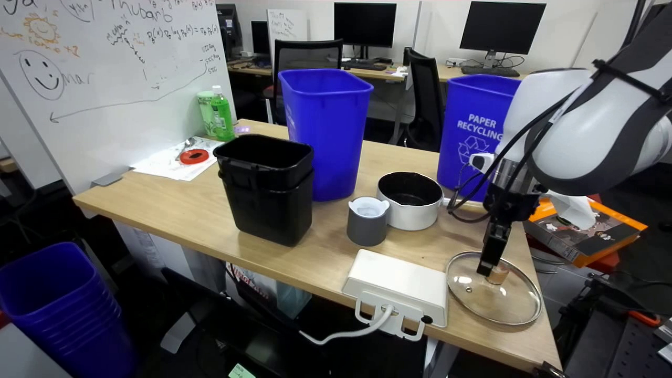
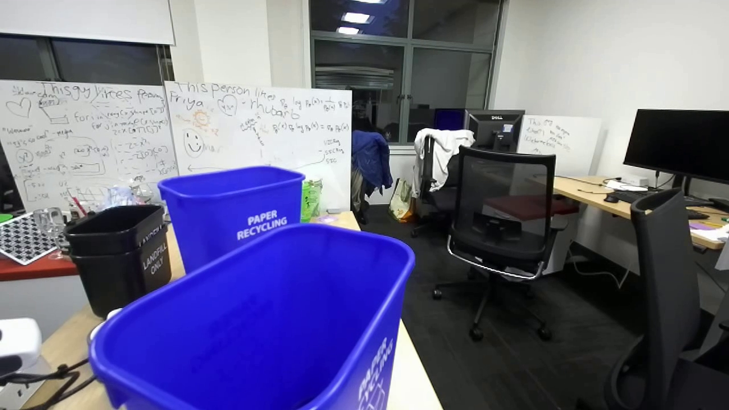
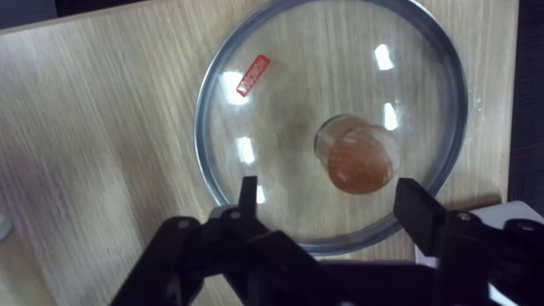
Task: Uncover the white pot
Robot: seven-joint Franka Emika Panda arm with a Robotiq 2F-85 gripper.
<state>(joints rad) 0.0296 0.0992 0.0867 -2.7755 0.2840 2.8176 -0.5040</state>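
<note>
A: Counts?
B: On my table (image 1: pixel 173 205): one pot (image 1: pixel 417 216), one lid (image 1: pixel 496 300), one cup (image 1: pixel 367 229).
A: Next.
B: Two blue bins (image 1: pixel 333 139), two black bins (image 1: pixel 270 202), nested. One blue stack (image 1: pixel 79 320) on the floor; how many in it, I can't tell.
A: Rest?
B: One white box (image 1: pixel 398 278), one bottle (image 1: pixel 223 116), one green tub (image 1: pixel 203 113).
A: You?
B: One gripper (image 3: pixel 327 193), two fingers (image 3: pixel 417 216).

You had a scribbled whiteboard (image 1: pixel 118 86) filling the upper left in an exterior view, with a pale wooden table (image 1: pixel 331 260) running through the middle. In an exterior view you also saw a large dark window (image 2: pixel 450 74) at upper centre, bright lights (image 2: pixel 356 18) showing near its top, and a plain white wall (image 2: pixel 586 62) at upper right. Below, you had dark carpet (image 2: pixel 455 367), a mesh-backed office chair (image 2: pixel 501 210) right of centre, and a wooden desk (image 2: pixel 595 196) bearing a black monitor (image 2: pixel 680 142) toward the right edge.
</note>
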